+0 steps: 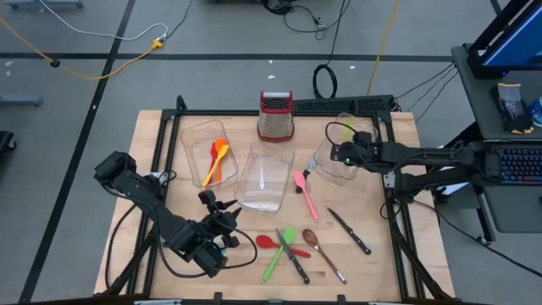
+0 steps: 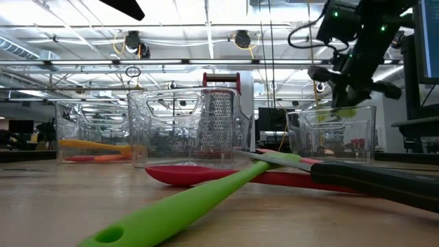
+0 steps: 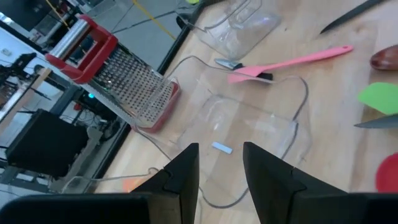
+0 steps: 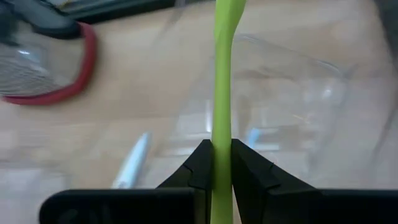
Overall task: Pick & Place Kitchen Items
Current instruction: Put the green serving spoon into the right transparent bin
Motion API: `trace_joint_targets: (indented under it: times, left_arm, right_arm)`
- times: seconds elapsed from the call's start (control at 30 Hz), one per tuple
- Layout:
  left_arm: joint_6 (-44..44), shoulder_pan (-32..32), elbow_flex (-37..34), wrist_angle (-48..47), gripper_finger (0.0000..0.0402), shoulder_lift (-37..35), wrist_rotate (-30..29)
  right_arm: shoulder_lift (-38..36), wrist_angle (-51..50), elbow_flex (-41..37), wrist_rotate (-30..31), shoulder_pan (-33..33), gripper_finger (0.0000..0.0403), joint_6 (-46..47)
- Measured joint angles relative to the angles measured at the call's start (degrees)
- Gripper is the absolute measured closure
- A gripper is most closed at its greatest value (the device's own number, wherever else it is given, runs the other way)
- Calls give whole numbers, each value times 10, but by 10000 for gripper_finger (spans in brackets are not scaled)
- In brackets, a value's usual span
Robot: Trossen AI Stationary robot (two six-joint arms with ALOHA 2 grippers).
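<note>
High above the near left part of the counter (image 1: 161, 135), the left pincer (image 3: 221, 168) waits with fingers spread and empty. Farther back, the right pincer (image 4: 216, 163) pinches a slim yellow-green plastic utensil (image 4: 222, 93) above the rightmost clear plastic bin (image 1: 339, 157). I judge it should centre over the bin and lower before releasing.

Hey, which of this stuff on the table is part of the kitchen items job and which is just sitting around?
Job:
yellow-green utensil in right gripper
pink spatula
orange utensils
green spatula
red spoon
brown spoon
knives
left gripper, open, empty

Lying about:
grater
</note>
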Motion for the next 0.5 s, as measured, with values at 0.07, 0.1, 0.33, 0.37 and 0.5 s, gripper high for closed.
trace_joint_targets:
  times: [0.07, 0.1, 0.33, 0.37, 0.5]
  left_arm:
    - [0, 0, 0, 0, 273, 0, 5]
    - [0, 0, 0, 0, 273, 0, 5]
    - [0, 0, 0, 2, 273, 0, 5]
    - [0, 0, 0, 2, 273, 0, 5]
    - [0, 0, 0, 4, 273, 0, 5]
  right_arm:
    - [0, -1, -12, -11, -5, 374, 3]
    - [0, -1, -17, -14, -6, 374, 5]
    - [0, 10, -42, -25, -6, 374, 12]
    - [0, 10, -43, -25, -6, 371, 13]
    - [0, 10, -44, -29, -6, 351, 12]
